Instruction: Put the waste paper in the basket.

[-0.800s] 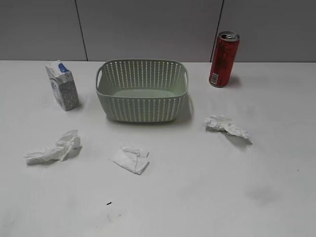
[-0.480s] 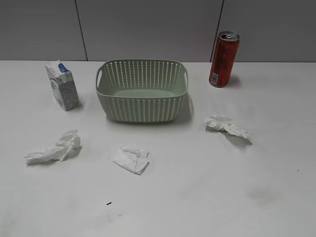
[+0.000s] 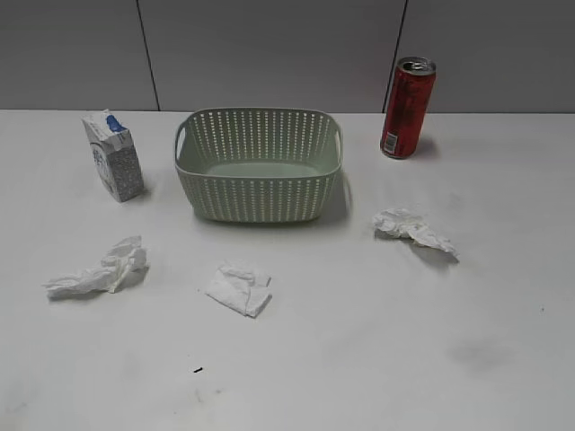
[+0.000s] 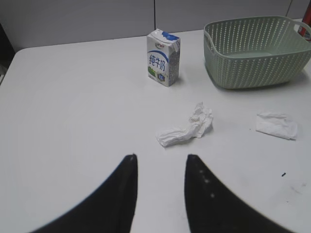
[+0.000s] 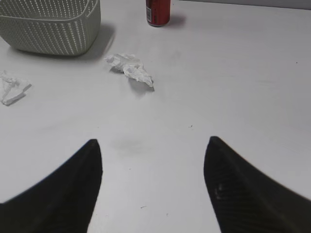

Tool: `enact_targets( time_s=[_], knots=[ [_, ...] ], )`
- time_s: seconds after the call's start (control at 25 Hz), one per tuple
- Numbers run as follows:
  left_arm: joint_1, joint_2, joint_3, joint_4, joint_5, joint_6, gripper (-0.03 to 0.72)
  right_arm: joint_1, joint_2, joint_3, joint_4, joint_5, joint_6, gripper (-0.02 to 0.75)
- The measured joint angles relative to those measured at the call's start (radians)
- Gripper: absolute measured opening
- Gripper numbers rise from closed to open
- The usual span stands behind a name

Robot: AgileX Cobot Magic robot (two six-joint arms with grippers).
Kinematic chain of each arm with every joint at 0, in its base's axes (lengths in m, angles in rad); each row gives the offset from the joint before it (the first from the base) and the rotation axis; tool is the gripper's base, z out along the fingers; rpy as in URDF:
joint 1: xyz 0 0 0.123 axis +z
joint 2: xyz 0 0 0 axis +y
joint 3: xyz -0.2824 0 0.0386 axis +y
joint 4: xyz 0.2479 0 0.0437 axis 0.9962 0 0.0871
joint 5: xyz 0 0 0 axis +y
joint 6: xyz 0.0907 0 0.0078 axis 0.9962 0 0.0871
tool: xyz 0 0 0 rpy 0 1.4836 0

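The white bench (image 3: 359, 359) carries everything, and the pale green basket (image 3: 259, 166) sits empty toward its back edge, serving as the reference here. Left of the basket stands a milk carton (image 3: 114, 156); right of it and slightly behind, a red can (image 3: 408, 108). All three pieces of waste paper lie in front of the basket and outside it: the left wad (image 3: 97, 271) well off toward the carton side, the middle wad (image 3: 239, 288) straight out from the basket's front wall, the right wad (image 3: 411, 229) off toward the can side. Neither arm shows in the exterior view. The left tool (image 4: 159, 165) hangs over bare bench with its fingers a small gap apart, holding nothing; the right tool (image 5: 153, 155) is spread wide, also empty. Likely risks — the soft tissue may flatten or slide under closing fingers so that only a corner is pinched and it drops short of the basket, and a reach near the carton or can might tip them. Compared with the earlier frames, nothing on the bench has shifted.
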Motion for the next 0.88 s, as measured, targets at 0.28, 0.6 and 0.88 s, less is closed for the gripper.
enact_targets(
  time_s=[0.28, 0.6, 0.88],
  knots=[
    [0.000, 0.000, 0.000, 0.004, 0.000, 0.000, 0.237, 0.000, 0.000, 0.000, 0.000, 0.000, 0.000, 0.498],
    [0.000, 0.000, 0.000, 0.008, 0.000, 0.000, 0.237, 0.000, 0.000, 0.000, 0.000, 0.000, 0.000, 0.498],
    [0.000, 0.000, 0.000, 0.008, 0.000, 0.000, 0.264, 0.000, 0.007, 0.000, 0.000, 0.000, 0.000, 0.500]
  ],
)
